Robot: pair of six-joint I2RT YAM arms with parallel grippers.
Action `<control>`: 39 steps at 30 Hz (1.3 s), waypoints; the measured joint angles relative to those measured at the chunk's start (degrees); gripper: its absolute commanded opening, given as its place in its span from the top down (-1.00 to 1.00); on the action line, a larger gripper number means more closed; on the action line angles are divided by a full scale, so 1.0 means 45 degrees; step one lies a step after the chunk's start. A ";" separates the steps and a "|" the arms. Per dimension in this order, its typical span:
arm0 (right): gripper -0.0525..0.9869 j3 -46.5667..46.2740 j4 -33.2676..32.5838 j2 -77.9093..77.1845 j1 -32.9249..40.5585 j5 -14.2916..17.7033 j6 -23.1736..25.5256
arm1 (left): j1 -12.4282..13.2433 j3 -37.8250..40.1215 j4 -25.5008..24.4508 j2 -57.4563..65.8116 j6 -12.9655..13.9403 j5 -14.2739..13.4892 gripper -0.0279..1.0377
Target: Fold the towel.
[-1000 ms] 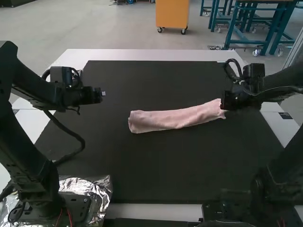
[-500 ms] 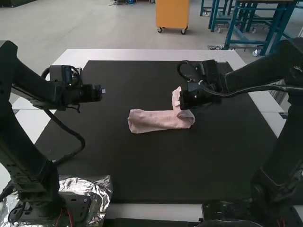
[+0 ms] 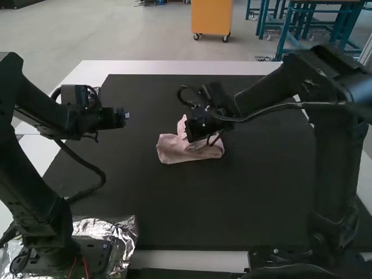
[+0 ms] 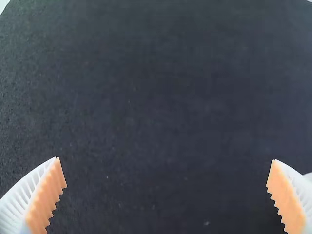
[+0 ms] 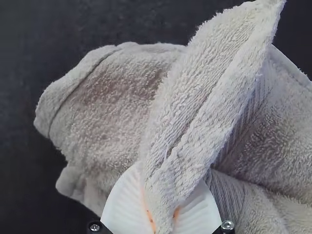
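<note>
High view: the pink towel (image 3: 172, 152) is lying bunched on the black mat (image 3: 163, 203), the right gripper (image 3: 200, 127) is sitting at it above the mat's middle, and the left gripper (image 3: 127, 115) is hovering over the mat's left side. Left wrist view: its jaws are standing wide apart above the mat. Right wrist view: its jaws are pinching a narrow, doubled strip of towel.

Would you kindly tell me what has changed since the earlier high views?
The right gripper has moved leftward over the mat, bringing the right end of the gripped towel back over the rest, so it lies shorter and partly bunched. The towel's left end and the left gripper stayed put.
</note>
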 measured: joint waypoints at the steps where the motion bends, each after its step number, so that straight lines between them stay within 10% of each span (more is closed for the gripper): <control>1: 0.95 0.0141 0.0000 0.0189 0.0092 0.0010 0.0000 | 0.0000 -0.0049 0.0053 0.0000 -0.0005 0.0000 -0.87; 6: 0.93 0.0748 -0.0005 0.1035 0.0529 0.0053 -0.0005 | 0.0000 -0.0223 0.0102 0.0000 -0.0005 0.0000 -0.87; 12: -0.40 0.1477 -0.0282 0.1336 0.1064 0.0039 0.0199 | 0.0000 -0.0228 0.0189 0.0000 -0.0005 0.0000 -0.87; 18: -0.53 0.2555 -0.2059 0.1030 0.1389 -0.0316 0.0180 | 0.0000 -0.0228 0.0364 0.0000 -0.0005 0.0000 -0.87; 21: -0.30 0.2555 -0.2093 0.0126 0.1384 -0.0471 0.0180 | 0.0000 -0.0228 0.0369 0.0000 -0.0005 0.0000 -0.87; 24: 0.86 0.2414 -0.1885 -0.1205 0.1321 -0.0627 0.0126 | 0.0000 -0.0228 0.0369 0.0000 -0.0005 -0.0005 -0.87; 39: 0.95 -0.3677 0.4012 -0.2861 0.0053 -0.0763 0.0262 | -0.0019 -0.0238 0.0947 0.0000 0.0155 -0.0826 -0.87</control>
